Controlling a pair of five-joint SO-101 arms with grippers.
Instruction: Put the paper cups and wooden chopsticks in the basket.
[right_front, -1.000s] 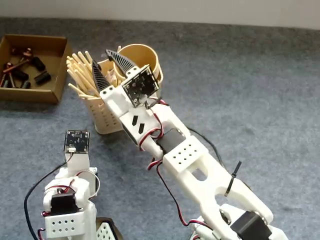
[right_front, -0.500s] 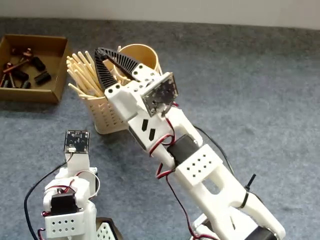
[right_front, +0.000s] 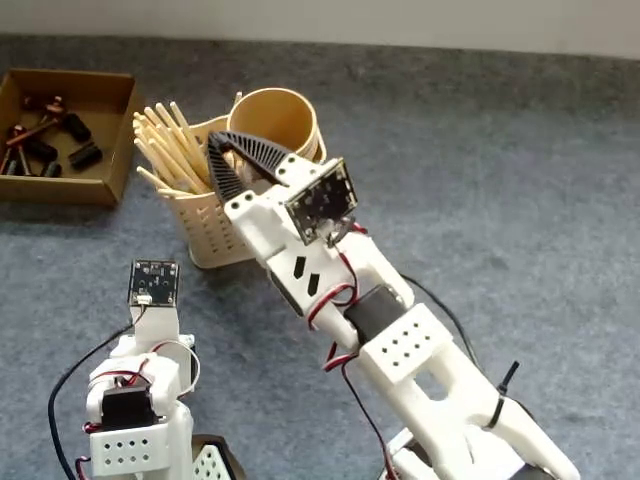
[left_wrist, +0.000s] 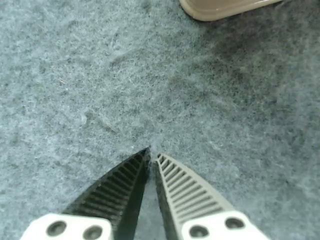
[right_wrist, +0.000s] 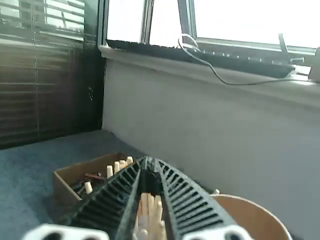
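A cream basket (right_front: 208, 232) stands on the grey carpet. It holds a bundle of wooden chopsticks (right_front: 168, 148) and a tan paper cup (right_front: 276, 116). My right gripper (right_front: 215, 150) hovers over the basket's top between the chopsticks and the cup, shut with its tips together and nothing held. In the right wrist view the right gripper (right_wrist: 149, 161) points over the chopsticks (right_wrist: 149, 212), with the paper cup's rim (right_wrist: 260, 220) beside it. My left gripper (left_wrist: 151, 154) is shut, empty and aimed down at bare carpet, short of the basket's base (left_wrist: 225, 7).
A brown cardboard box (right_front: 100, 95) with small dark parts sits at the far left, close to the basket; the cardboard box (right_wrist: 70, 175) lies beyond the right gripper. The left arm (right_front: 140, 400) rests near the front left edge. A pale wall borders the carpet behind.
The right gripper went from open above the basket to shut, and the wrist has turned and drawn back a little toward the arm's base. The left arm has not moved.
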